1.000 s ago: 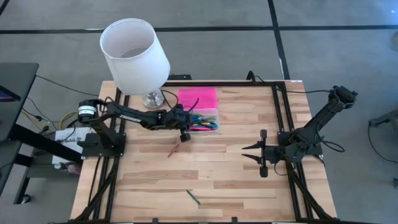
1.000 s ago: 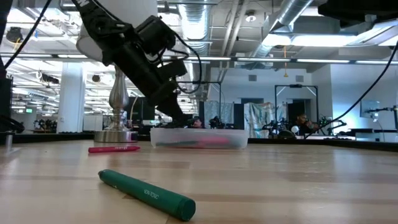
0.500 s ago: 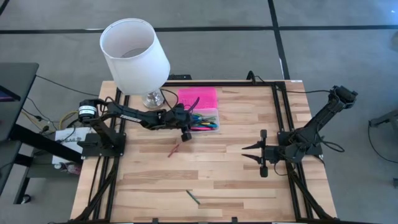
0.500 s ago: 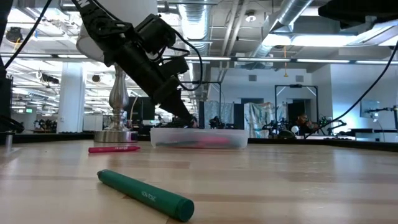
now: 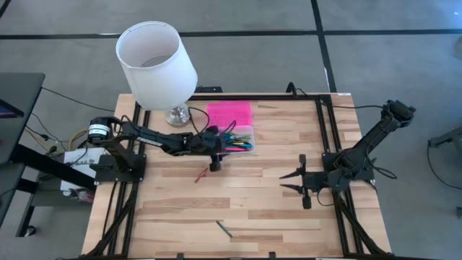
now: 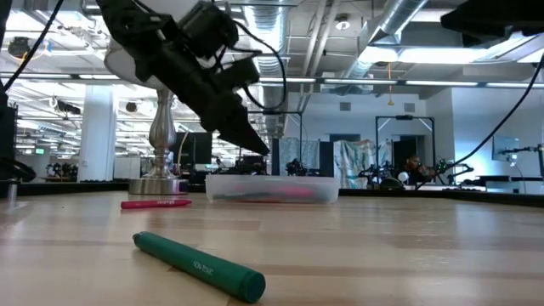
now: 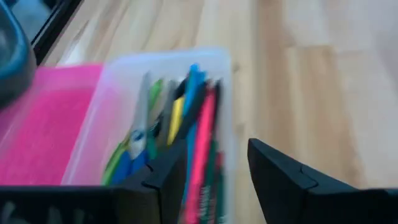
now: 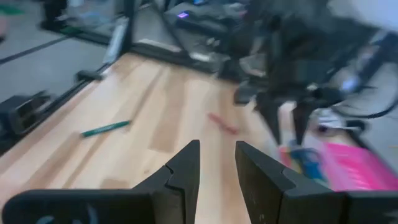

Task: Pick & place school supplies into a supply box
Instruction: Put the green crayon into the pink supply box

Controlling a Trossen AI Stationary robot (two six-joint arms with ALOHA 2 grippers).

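The supply box (image 5: 232,137), pens inside, lies just ahead of the left tool (image 5: 216,142), fingers released, arm stretched low. A pink pen (image 5: 201,174) and green pen (image 5: 224,229) lie nearer. The right tool (image 5: 294,181) waits parted, empty, over the wooden surface (image 5: 267,209).

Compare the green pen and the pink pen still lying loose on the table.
The green pen lies near the table's front edge, far from the supply box; the pink pen lies mid-table, close below the left gripper. In the low view the green pen looms nearest the camera, while the pink pen lies farther back by the lamp base. Both lie flat on bare wood, outside the box, untouched.
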